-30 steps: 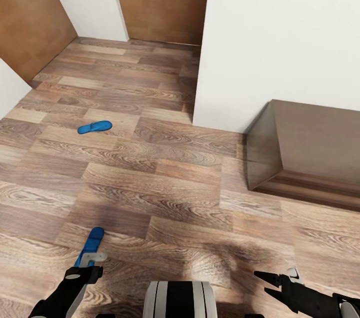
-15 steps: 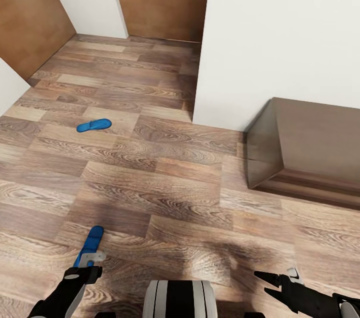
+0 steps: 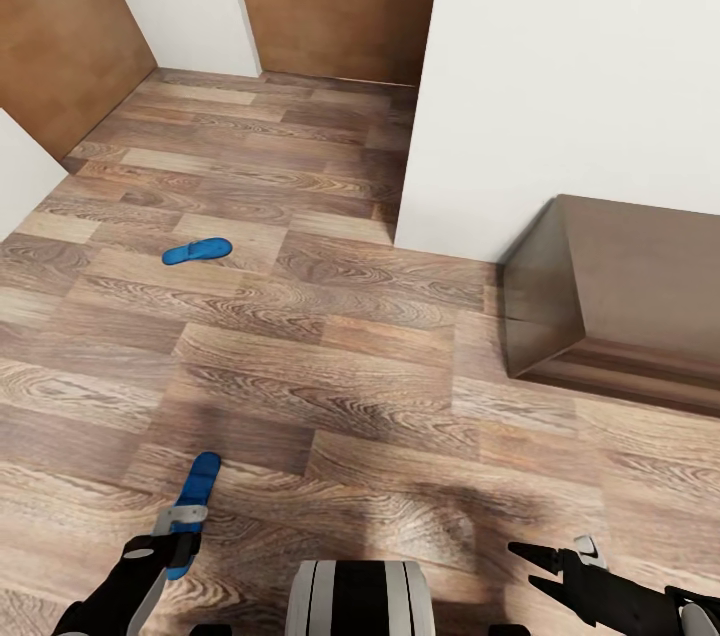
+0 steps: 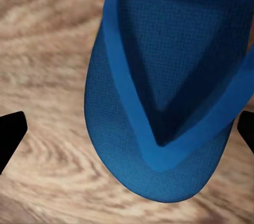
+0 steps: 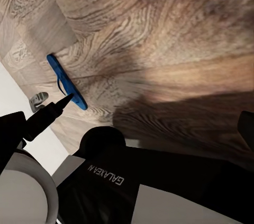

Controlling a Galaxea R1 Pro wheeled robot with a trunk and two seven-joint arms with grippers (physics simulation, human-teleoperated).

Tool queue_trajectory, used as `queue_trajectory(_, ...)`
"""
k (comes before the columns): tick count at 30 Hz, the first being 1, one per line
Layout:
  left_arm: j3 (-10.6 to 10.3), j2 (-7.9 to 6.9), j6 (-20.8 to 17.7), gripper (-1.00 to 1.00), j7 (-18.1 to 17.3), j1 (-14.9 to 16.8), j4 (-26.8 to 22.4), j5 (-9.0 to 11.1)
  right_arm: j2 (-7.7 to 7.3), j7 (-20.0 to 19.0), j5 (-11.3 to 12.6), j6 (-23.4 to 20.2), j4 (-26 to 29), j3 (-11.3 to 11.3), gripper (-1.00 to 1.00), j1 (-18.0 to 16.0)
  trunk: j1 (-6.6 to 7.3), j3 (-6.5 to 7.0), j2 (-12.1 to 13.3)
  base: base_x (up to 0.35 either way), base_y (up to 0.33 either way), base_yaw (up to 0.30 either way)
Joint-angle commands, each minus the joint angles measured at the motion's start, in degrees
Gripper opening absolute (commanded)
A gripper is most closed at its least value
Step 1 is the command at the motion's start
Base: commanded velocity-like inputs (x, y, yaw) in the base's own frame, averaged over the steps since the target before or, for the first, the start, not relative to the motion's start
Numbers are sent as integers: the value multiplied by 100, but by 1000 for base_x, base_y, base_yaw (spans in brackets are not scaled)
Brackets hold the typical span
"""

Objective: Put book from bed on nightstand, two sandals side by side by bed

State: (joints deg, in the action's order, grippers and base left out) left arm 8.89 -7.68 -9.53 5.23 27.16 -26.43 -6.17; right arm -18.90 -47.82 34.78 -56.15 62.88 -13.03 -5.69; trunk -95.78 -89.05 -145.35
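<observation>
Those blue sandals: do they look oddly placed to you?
Yes. One sandal lies alone out on the floor, far from its mate, which sits by the left gripper. A pair normally rests side by side.

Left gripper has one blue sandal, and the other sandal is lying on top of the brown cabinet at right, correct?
Not quite. The other sandal lies on the wood floor, well away from the brown cabinet, as the head view shows. The left gripper is open above one blue sandal, not holding it.

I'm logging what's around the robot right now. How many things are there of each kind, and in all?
Blue sandals: 2, one far off on the floor, one under the left claw.
Brown cabinets: 1.
Total: 3.
</observation>
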Motion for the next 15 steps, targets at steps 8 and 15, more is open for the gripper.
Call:
queue_trajectory(8,33,11,-24,100,-5,0,-11,-63,0,-26,-15,-22,1,-7,100,-2,1,-3,-1,7,-2,0)
queue_trajectory(15,24,27,-19,100,-8,0,-3,-68,0,-26,-15,-24,2,-7,100,-2,1,-3,-1,67,-56,0)
